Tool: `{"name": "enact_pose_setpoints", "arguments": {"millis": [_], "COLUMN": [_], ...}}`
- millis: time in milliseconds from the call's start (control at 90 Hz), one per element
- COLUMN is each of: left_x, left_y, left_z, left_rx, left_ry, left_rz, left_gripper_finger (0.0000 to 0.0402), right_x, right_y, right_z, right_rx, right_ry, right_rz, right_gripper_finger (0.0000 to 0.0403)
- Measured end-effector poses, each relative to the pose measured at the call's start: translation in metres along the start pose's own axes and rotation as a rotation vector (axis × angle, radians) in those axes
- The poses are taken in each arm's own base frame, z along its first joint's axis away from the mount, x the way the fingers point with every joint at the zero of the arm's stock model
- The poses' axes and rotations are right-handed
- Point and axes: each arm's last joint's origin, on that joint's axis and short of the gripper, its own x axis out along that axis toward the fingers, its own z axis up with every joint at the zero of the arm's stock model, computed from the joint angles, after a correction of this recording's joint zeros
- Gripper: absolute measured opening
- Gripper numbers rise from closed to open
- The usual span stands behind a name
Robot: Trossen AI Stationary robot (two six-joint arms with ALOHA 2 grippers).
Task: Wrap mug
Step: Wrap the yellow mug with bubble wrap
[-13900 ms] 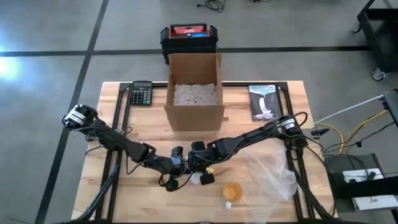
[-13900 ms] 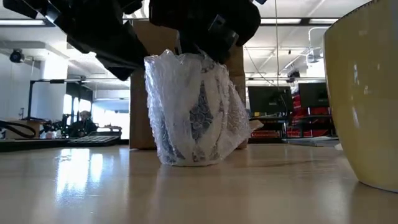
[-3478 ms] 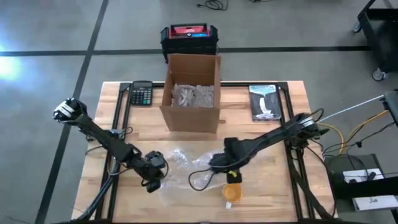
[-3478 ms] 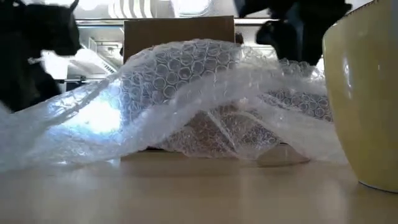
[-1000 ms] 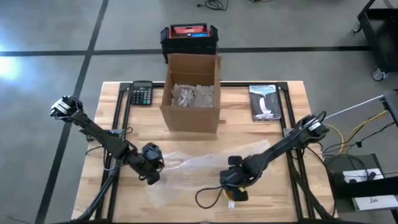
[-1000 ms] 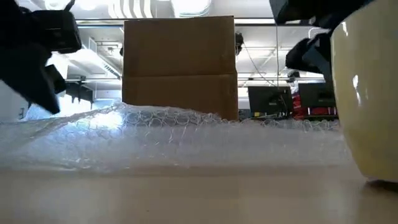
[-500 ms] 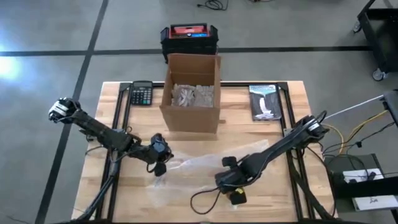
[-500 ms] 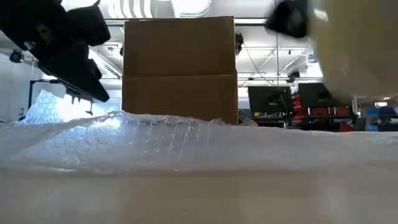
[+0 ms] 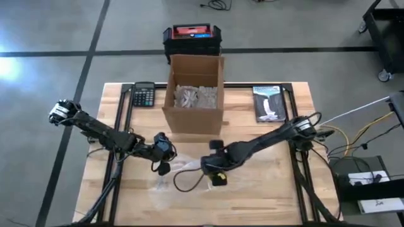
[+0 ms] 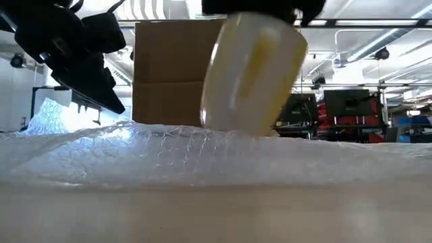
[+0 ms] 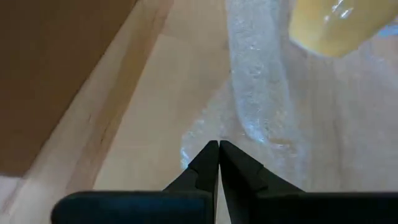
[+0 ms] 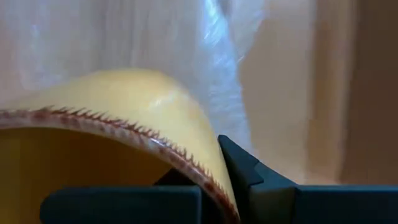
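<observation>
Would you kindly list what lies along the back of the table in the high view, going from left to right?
Calculator → cardboard box → book.

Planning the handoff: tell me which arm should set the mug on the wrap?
Right. Its gripper is shut on the mug, above the wrap. The left gripper is shut, low at the wrap's edge.

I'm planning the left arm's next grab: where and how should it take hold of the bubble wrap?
Judging by how the bubble wrap lies flat, grip its loose edge nearest the left pincer, coming low from that side; the right pincer holds the yellow mug above the middle.
</observation>
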Motion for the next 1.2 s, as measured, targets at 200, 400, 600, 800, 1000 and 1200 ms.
{"name": "enact_pose_setpoints", "arguments": {"millis": [200, 400, 600, 800, 1000, 1200], "left_x": [0.000, 0.000, 0.000, 0.000, 0.000, 0.000], "left_y": [-0.001, -0.001, -0.001, -0.001, -0.001, -0.001], "left_z": [0.000, 0.000, 0.000, 0.000, 0.000, 0.000], "left_rx": [-0.001, -0.002, -0.002, -0.002, -0.002, -0.002], "left_ry": [0.007, 0.004, 0.005, 0.003, 0.003, 0.007], "left_rz": [-0.014, -0.015, -0.015, -0.016, -0.016, -0.022], "left_gripper_finger": [0.0000, 0.0000, 0.0000, 0.0000, 0.0000, 0.0000], "right_x": [0.020, 0.018, 0.001, -0.045, -0.076, -0.062], "right_y": [-0.005, -0.005, -0.007, -0.015, -0.017, -0.008], "right_z": [0.000, 0.003, 0.004, -0.003, -0.026, -0.073], "right_rx": [0.012, 0.022, 0.032, 0.055, 0.111, 0.150], "right_ry": [0.043, 0.013, -0.023, -0.051, 0.047, 0.230], "right_rz": [-0.012, -0.003, 0.009, 0.005, -0.014, -0.065], "right_gripper_finger": [0.0005, 0.0043, 0.0125, 0.0198, 0.0243, 0.0265]}}
